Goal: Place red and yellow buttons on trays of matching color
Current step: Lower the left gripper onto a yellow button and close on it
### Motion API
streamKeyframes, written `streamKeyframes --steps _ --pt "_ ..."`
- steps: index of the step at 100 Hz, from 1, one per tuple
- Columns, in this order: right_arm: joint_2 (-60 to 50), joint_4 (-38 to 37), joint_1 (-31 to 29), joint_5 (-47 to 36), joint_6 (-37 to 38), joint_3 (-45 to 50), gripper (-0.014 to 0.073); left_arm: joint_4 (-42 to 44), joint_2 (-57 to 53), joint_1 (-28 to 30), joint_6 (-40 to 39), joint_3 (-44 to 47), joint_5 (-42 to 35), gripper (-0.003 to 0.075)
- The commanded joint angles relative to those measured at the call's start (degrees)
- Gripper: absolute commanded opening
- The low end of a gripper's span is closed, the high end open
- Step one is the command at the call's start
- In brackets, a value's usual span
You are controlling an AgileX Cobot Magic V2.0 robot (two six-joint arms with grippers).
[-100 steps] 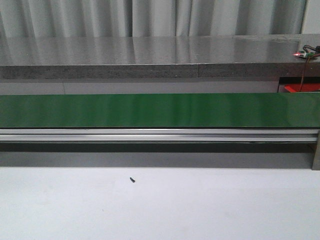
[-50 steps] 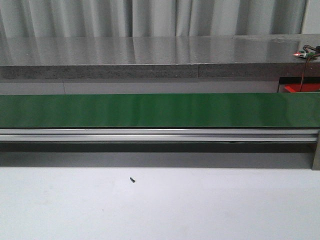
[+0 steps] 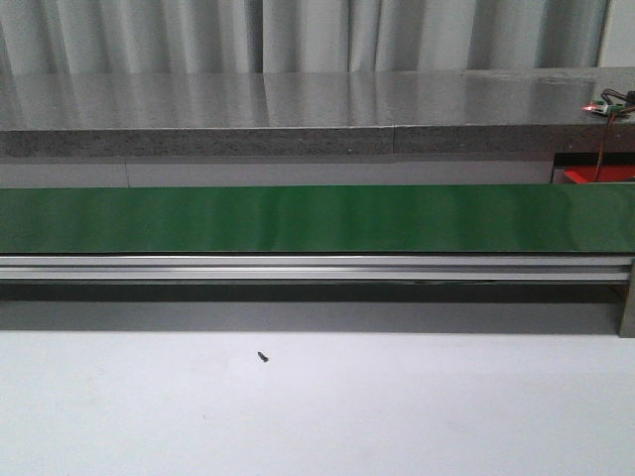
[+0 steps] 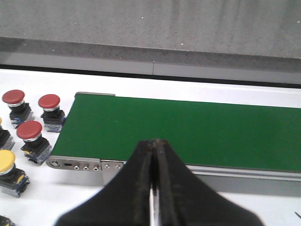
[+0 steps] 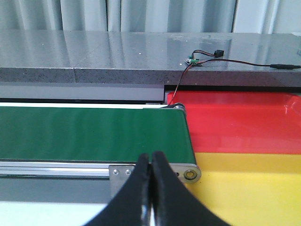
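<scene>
My left pincer (image 4: 154, 165) is pressed together, fingertips meeting with nothing between them, poised above the near edge of the green conveyor belt (image 4: 188, 134) close to its end roller. My right pincer (image 5: 151, 176) is likewise closed on nothing, fingertips touching, over the belt's opposite end.

Left wrist view: 3 red buttons stand upright on the white table (image 4: 56, 193) just beside the belt end: 1 (image 4: 13, 98) farthest out, 1 (image 4: 49, 102) nearest the belt, 1 (image 4: 29, 131) nearer the camera. At least 2 yellow buttons sit beside that last one, partly cut by the frame edge. None touches the belt.

Right wrist view: the red tray (image 5: 235, 120) lies directly past the belt's end, with the yellow tray (image 5: 244, 183) adjoining it on the near side. Both appear bare where visible. A small circuit board (image 5: 193, 60) with wires rests on the grey ledge behind.

Front view: the belt surface (image 3: 317, 218) carries nothing; a small dark screw (image 3: 263, 356) lies on the table in front of it.
</scene>
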Motion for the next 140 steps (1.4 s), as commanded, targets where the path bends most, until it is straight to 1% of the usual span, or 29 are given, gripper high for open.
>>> streamKeyframes --steps 1,16,38,43,47,52,57,60,61,62,64,65,66,69,71,74,76,81,85,104,130,140 --pt "-1.10 -0.55 -0.14 -4.29 -0.05 -1.04 -0.0069 0.35 3.22 1.73 -1.74 -4.64 -1.47 -0.0020" --pt "-1.10 -0.55 -0.14 -4.29 -0.05 -1.04 -0.0069 0.46 8.16 6.65 -3.29 -9.24 3.51 -0.0019" --pt "-1.10 -0.55 -0.14 -4.29 -0.05 -1.04 -0.0069 0.46 12.93 17.37 -4.81 -12.89 9.79 -0.0015" --pt "-1.10 -0.55 -0.14 -4.29 -0.05 -1.04 -0.0069 0.46 13.49 19.85 -4.81 -13.02 10.93 -0.0005" --pt "-1.10 -0.55 -0.14 -4.29 -0.05 -1.04 -0.0069 0.46 13.96 21.83 -4.70 -13.02 11.62 0.0020" --pt "-1.10 -0.55 -0.14 -4.29 -0.05 -1.04 -0.0069 0.46 14.56 23.84 -4.58 -13.02 12.75 0.0080" --pt "-1.10 -0.55 -0.14 -4.29 -0.05 -1.04 -0.0069 0.46 15.19 25.46 -4.32 -13.02 14.17 0.0174" --pt "-1.10 -0.55 -0.14 -4.29 -0.05 -1.04 -0.0069 0.46 15.61 26.29 -4.32 -13.02 14.81 0.0260" --pt "-1.10 -0.55 -0.14 -4.29 -0.05 -1.04 -0.0069 0.46 15.78 26.66 -4.32 -13.02 14.94 0.0278" --pt "-1.10 -0.55 -0.14 -4.29 -0.05 -1.04 -0.0069 0.46 15.81 26.84 -4.32 -13.02 15.18 0.0316" --pt "-1.10 -0.55 -0.14 -4.29 -0.05 -1.04 -0.0069 0.60 16.25 27.33 -4.32 -13.02 15.29 0.0354" --pt "-1.10 -0.55 -0.14 -4.29 -0.05 -1.04 -0.0069 0.61 16.50 27.47 -4.32 -13.02 15.29 0.0392" --pt "-1.10 -0.55 -0.14 -4.29 -0.05 -1.04 -0.0069 0.61 16.63 27.73 -4.32 -13.02 15.29 0.0411" --pt "-1.10 -0.55 -0.14 -4.29 -0.05 -1.04 -0.0069 0.71 17.02 28.25 -4.32 -13.02 15.42 0.0502" --pt "-1.10 -0.55 -0.14 -4.29 -0.05 -1.04 -0.0069 0.71 17.35 28.61 -4.32 -13.02 15.42 0.0536" --pt "-1.10 -0.55 -0.14 -4.29 -0.05 -1.04 -0.0069 0.71 17.83 29.03 -4.32 -13.02 15.54 0.0608" --pt "-1.10 -0.55 -0.14 -4.29 -0.05 -1.04 -0.0069 0.71 18.16 29.24 -4.32 -13.02 15.65 0.0642" --pt "-1.10 -0.55 -0.14 -4.29 -0.05 -1.04 -0.0069 0.74 19.23 29.73 -4.32 -13.02 16.22 0.0687" --pt "-1.10 -0.55 -0.14 -4.29 -0.05 -1.04 -0.0069 0.84 20.45 30.04 -4.32 -13.02 16.67 0.0685" --pt "-1.10 -0.55 -0.14 -4.29 -0.05 -1.04 -0.0069 1.58 27.46 30.38 -4.32 -13.02 17.04 0.0630" --pt "-1.10 -0.55 -0.14 -4.29 -0.05 -1.04 -0.0069 3.09 37.83 30.38 -7.67 -14.26 13.06 0.0628" --pt "-1.10 -0.55 -0.14 -4.29 -0.05 -1.04 -0.0069 3.09 42.11 30.38 -7.70 -15.13 12.33 0.0628"
